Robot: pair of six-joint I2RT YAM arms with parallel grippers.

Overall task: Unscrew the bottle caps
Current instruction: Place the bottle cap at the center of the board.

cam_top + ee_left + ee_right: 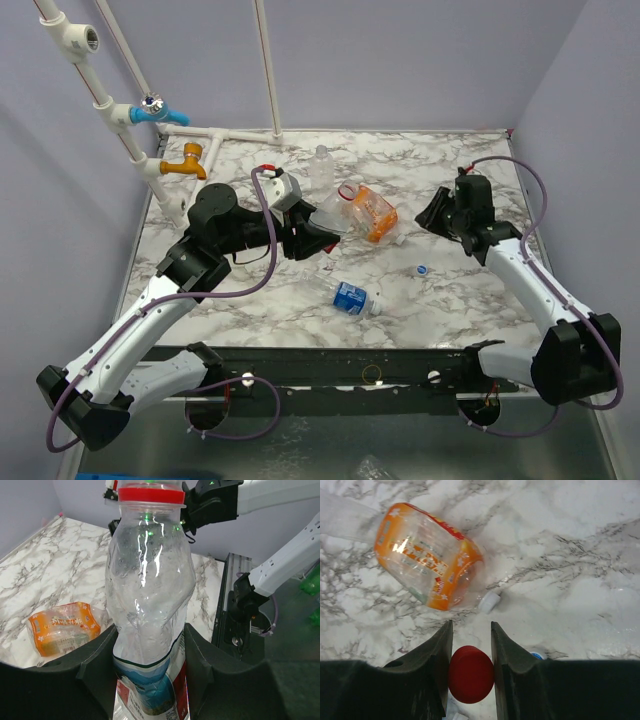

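My left gripper (325, 235) (150, 635) is shut on the lower body of the red-labelled clear bottle (150, 590), held off the table. A red ring (151, 495) circles its neck. My right gripper (432, 213) (471, 625) is shut on the red cap (470, 674), above the table and right of the bottle. The orange bottle (372, 212) (427, 562) lies on its side, white cap (489, 601) on. The blue-labelled bottle (352, 298) lies near the front. A blue-and-white cap (422, 270) lies loose on the table. The plain bottle (322, 168) stands at the back.
White pipes with a blue tap (150, 112) and an orange tap (185, 162) stand at the back left. A black rail (370, 365) runs along the marble table's near edge. Walls close the back and both sides.
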